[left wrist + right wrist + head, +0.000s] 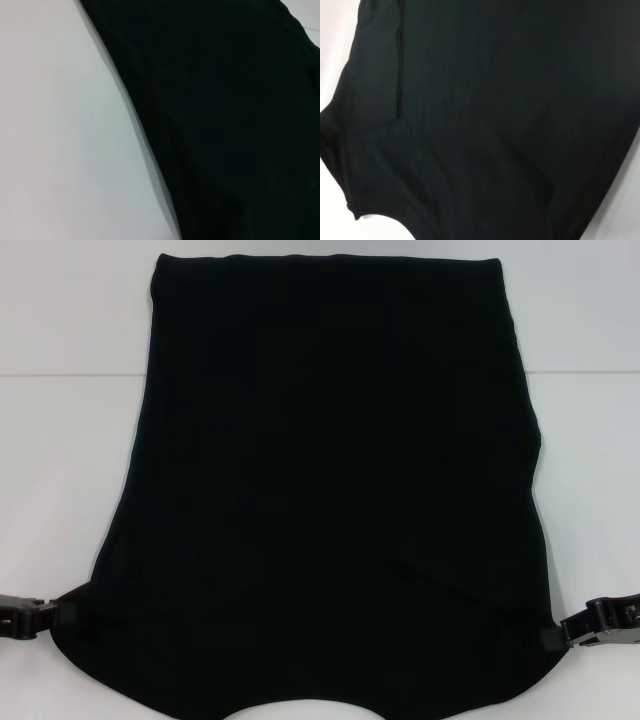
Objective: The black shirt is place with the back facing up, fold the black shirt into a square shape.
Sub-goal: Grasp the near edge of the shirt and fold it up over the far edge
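The shirt (330, 480) lies flat on the white surface (60, 440), its long axis running away from both pincers. The left pincer (52, 614) and right pincer (555, 632) are each at a near corner, equally close.

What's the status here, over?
Left gripper and right gripper at black shirt's near corners, one each side. Shirt flat on white table, sleeves folded in. Nothing obstructing.

The black shirt (330, 490) lies spread flat on the desk (70, 440), running from the far edge to the near edge, with the left pincer (50, 612) at its near-left corner and the right pincer (556, 636) at its near-right corner.
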Controlling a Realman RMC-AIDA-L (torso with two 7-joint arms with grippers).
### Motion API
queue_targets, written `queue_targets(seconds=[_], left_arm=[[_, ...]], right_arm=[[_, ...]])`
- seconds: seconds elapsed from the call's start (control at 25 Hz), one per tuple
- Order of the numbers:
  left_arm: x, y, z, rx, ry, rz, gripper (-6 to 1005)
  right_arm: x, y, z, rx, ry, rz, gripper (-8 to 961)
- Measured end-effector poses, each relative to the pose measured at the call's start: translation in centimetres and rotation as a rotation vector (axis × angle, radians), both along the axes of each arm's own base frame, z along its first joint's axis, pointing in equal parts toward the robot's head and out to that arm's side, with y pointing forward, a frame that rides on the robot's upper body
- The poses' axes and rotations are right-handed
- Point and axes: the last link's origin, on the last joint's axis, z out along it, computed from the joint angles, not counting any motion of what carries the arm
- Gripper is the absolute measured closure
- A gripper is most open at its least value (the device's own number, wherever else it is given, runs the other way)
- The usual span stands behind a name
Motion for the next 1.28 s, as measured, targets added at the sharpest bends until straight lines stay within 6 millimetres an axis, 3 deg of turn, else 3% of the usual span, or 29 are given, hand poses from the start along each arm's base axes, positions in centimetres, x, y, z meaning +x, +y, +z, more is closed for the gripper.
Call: queue_targets(seconds=[0.12, 0.44, 0.8, 0.96, 1.28], left_arm=[[0.1, 0.1, 0.0, -0.001, -0.002, -0.002, 968], [0.5, -0.3, -0.2, -0.021, -0.040, 0.006, 968], [0.7, -3.5, 0.2, -0.056, -0.188, 0.024, 962], [1.1, -5.3, -0.1, -0.112, -0.244, -0.001, 955], [1.2, -7.7, -1.0, -0.153, -0.310, 0.012, 940]], right_arm=[[0.1, -0.1, 0.0, 0.003, 0.003, 0.008, 832], [1.9, -2.0, 0.8, 0.024, 0.030, 0.023, 896], [4.9, -5.7, 2.9, 0.046, 0.067, 0.057, 896], [6.5, -7.7, 4.9, 0.087, 0.071, 0.060, 897], [7.7, -9.5, 6.8, 0.143, 0.075, 0.042, 897]])
